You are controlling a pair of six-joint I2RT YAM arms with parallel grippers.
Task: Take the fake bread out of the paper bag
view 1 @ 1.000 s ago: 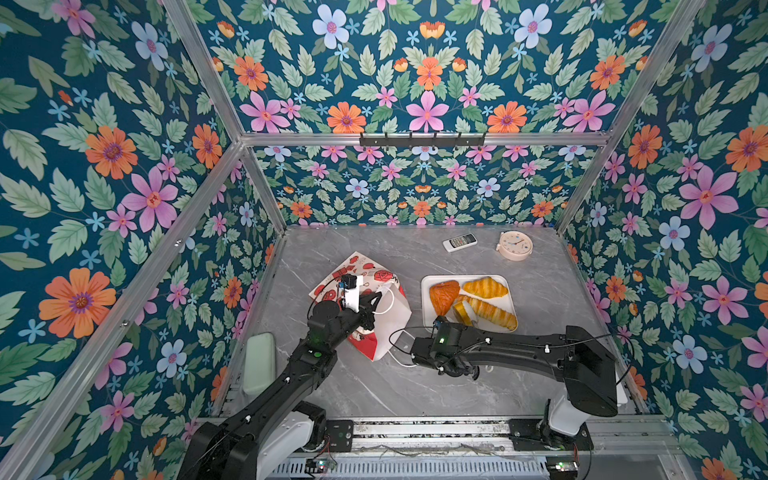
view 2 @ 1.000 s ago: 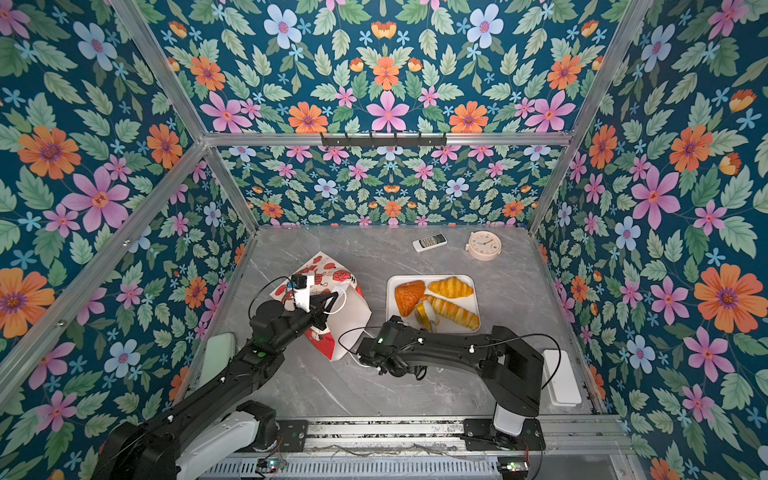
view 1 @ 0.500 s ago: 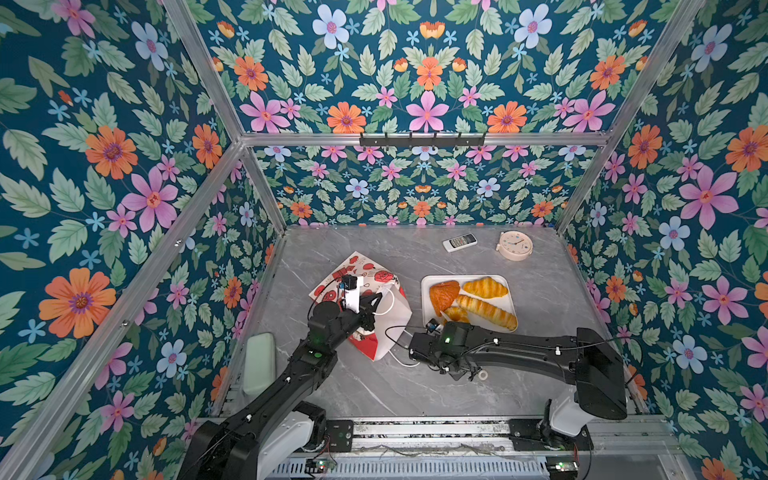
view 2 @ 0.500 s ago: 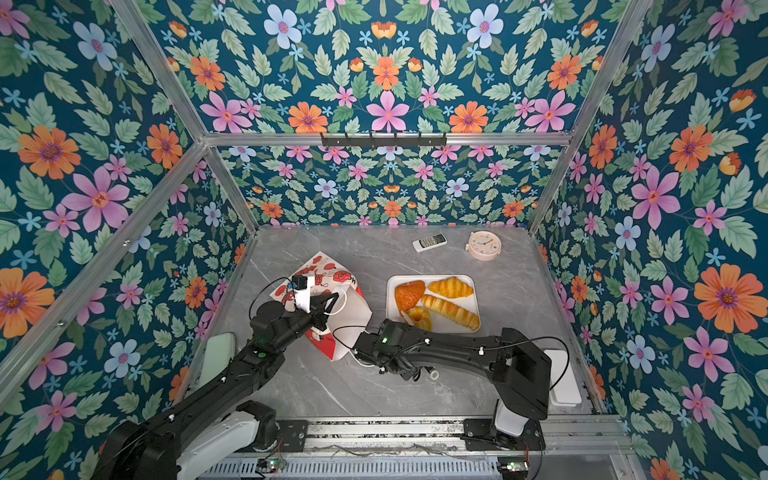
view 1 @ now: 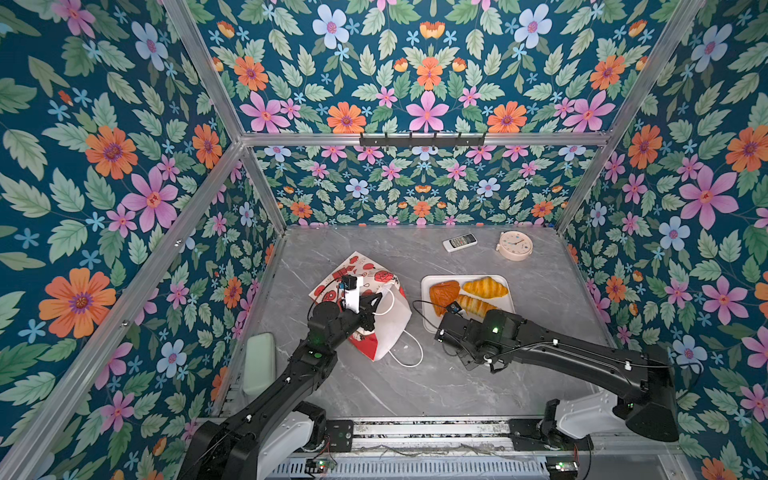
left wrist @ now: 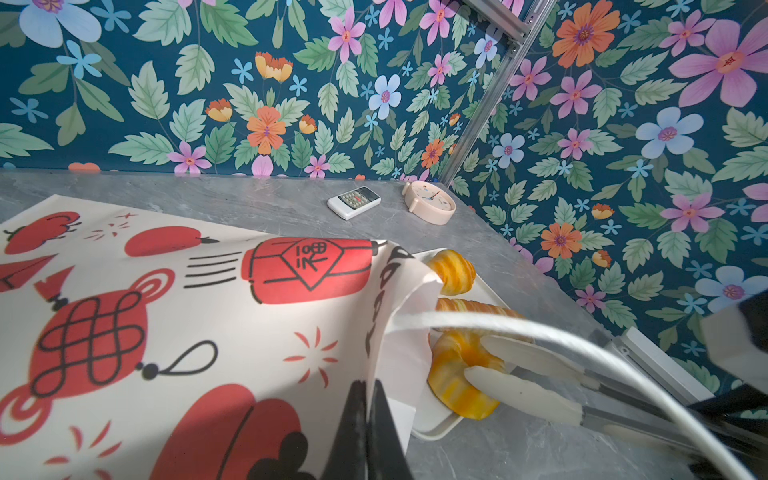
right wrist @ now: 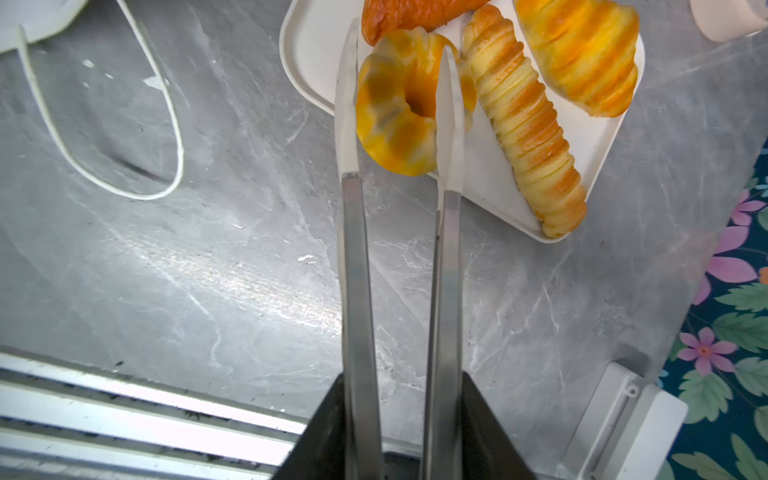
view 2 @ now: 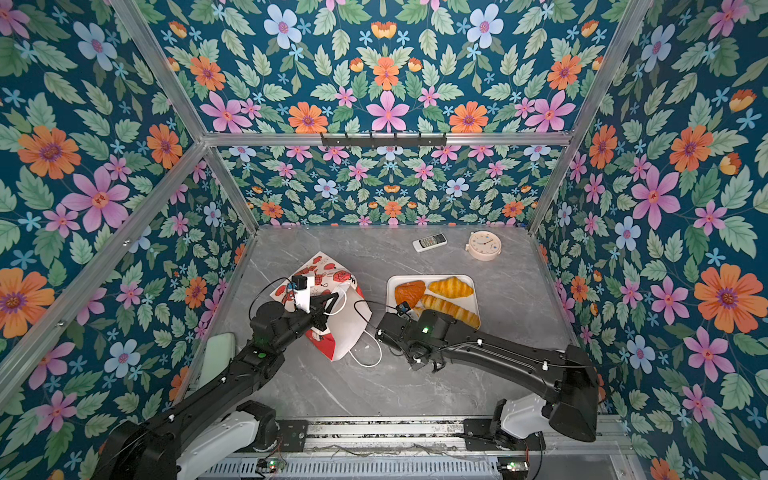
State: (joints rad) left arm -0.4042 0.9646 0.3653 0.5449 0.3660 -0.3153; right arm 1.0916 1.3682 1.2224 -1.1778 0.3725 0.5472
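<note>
Grey marble bench [view 1: 457, 382]: one paper bag [view 1: 388, 328] lies toward its left edge, the left gripper [left wrist: 368, 415] pinching its rim. Right gripper [right wrist: 399, 45] holds open tongs over one ring donut [right wrist: 386, 124] at a corner of the single tray [right wrist: 316, 54]; three other fake bread pieces [view 1: 484, 286] lie there.

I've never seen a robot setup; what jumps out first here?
The loud floral wallpaper covers every wall around the grey table. Next come glossy golden pastries on the white tray right of centre, where the right gripper's tongs are open over a ring donut at the tray's near corner. Left of it, the left gripper pinches the red-printed paper bag's edge.
</note>
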